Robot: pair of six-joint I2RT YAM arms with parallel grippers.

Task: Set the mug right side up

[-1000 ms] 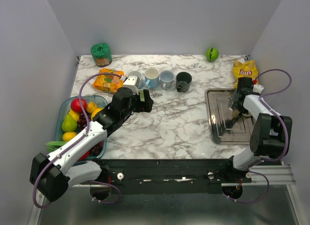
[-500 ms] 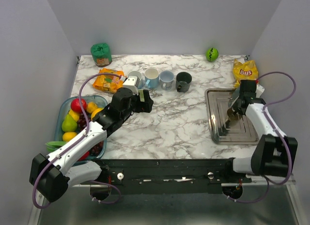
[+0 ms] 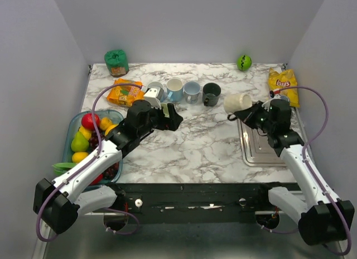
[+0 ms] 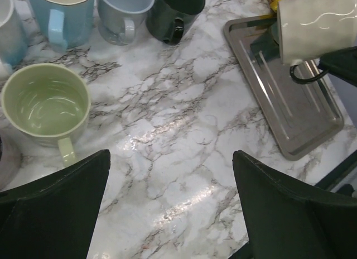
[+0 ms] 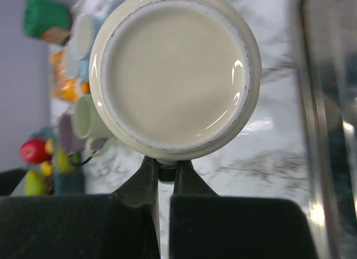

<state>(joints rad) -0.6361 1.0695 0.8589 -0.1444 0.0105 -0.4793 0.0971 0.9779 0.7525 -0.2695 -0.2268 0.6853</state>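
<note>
My right gripper (image 3: pixel 252 115) is shut on the handle of a cream mug (image 3: pixel 237 102) and holds it in the air, just left of the metal tray (image 3: pixel 262 153). The mug lies tilted on its side. In the right wrist view its flat base (image 5: pixel 174 75) faces the camera, above the closed right gripper (image 5: pixel 165 172). The mug also shows in the left wrist view (image 4: pixel 315 24) at the top right. My left gripper (image 3: pixel 170 116) is open and empty over the marble, next to a pale green mug (image 4: pixel 47 105).
Upright mugs stand in a row at the back: light blue (image 3: pixel 174 89), grey-blue (image 3: pixel 192 91), dark green (image 3: pixel 211 94). A fruit container (image 3: pixel 75 125) sits at left, an orange snack bag (image 3: pixel 125 91) behind it, a yellow chip bag (image 3: pixel 283 80) and a green ball (image 3: pixel 244 62) at back right.
My right gripper has risen off the tray and swung left with the cream mug in it. The left gripper has edged slightly to the right.
</note>
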